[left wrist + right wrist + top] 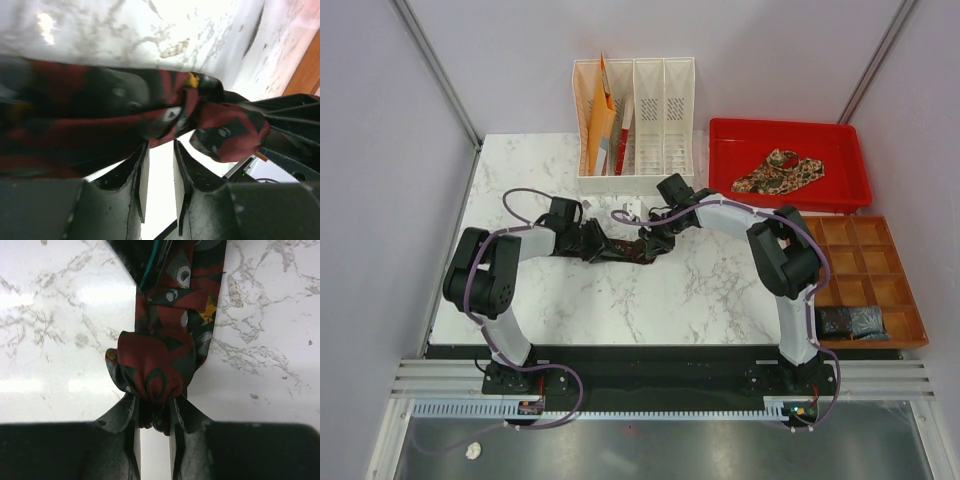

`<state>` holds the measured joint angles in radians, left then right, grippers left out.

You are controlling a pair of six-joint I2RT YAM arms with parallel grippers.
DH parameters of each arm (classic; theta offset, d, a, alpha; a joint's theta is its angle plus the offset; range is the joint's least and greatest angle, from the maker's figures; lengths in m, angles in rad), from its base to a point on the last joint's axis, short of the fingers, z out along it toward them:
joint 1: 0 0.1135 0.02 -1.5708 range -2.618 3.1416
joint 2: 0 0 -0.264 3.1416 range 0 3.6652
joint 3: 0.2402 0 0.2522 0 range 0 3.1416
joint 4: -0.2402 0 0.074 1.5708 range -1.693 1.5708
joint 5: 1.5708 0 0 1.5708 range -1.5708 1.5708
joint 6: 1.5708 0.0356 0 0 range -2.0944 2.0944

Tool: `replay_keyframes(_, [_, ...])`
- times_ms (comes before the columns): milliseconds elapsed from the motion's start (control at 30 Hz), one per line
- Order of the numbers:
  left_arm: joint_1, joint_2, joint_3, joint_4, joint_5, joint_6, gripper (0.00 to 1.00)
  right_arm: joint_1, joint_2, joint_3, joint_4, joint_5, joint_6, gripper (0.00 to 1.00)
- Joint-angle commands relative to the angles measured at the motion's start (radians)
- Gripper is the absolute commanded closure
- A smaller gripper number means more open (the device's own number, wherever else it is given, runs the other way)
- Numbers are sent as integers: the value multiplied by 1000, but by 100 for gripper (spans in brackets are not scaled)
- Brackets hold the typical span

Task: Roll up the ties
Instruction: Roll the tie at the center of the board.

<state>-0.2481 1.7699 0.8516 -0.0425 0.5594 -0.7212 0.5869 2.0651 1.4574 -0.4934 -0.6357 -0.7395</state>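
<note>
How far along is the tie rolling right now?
Maybe done: a dark bundle sits in the wooden organizer, possibly a rolled tie. In hand: the right fingers pinch the dark red tie at its partly rolled end; the rest stretches toward the left fingers. Remaining: the paisley tie lies unrolled in the red tray.

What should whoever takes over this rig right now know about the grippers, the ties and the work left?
The right gripper is shut on the dark red tie, pinching its partly rolled end.
The left gripper is at the same tie mid-table, fingers nearly closed; whether it grips is unclear.
The paisley tie lies loose and unrolled in the red tray.
Done: one roll started, nothing finished here.
To do: finish this roll, then roll the paisley tie.
</note>
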Motion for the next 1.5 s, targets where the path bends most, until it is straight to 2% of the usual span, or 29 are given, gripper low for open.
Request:
replay_keyframes(0, [30, -3, 52, -120, -19, 92, 68, -6, -28, 7, -160, 27, -225, 100])
replay_keyframes(300, [35, 45, -34, -164, -21, -1, 67, -7, -19, 40, -316, 51, -406, 100])
replay_keyframes(433, [24, -48, -135, -174, 34, -46, 66, -19, -14, 49, -382, 51, -484, 100])
replay_keyframes(533, [20, -137, -160, -73, 100, -49, 65, -22, 4, 81, -412, 47, -514, 100])
replay_keyframes(633, [21, -173, -135, 53, 126, -63, 61, -22, 21, 118, -415, 34, -495, 100])
replay_keyframes(833, [-36, -54, -46, 202, 149, -176, 51, -22, 47, 185, -447, 33, -414, 100])
replay_keyframes(867, [-60, -41, -48, 235, 151, -199, 47, -22, 46, 185, -448, 33, -410, 100])
replay_keyframes(1033, [-129, 37, -5, 398, 134, -300, 44, -21, 36, 175, -445, 28, -391, 100])
replay_keyframes(1233, [-168, 92, 26, 452, 135, -339, 45, -19, 46, 181, -427, 48, -368, 100])
replay_keyframes(1467, [-164, 74, 15, 441, 145, -342, 46, -16, 56, 196, -410, 67, -340, 100])
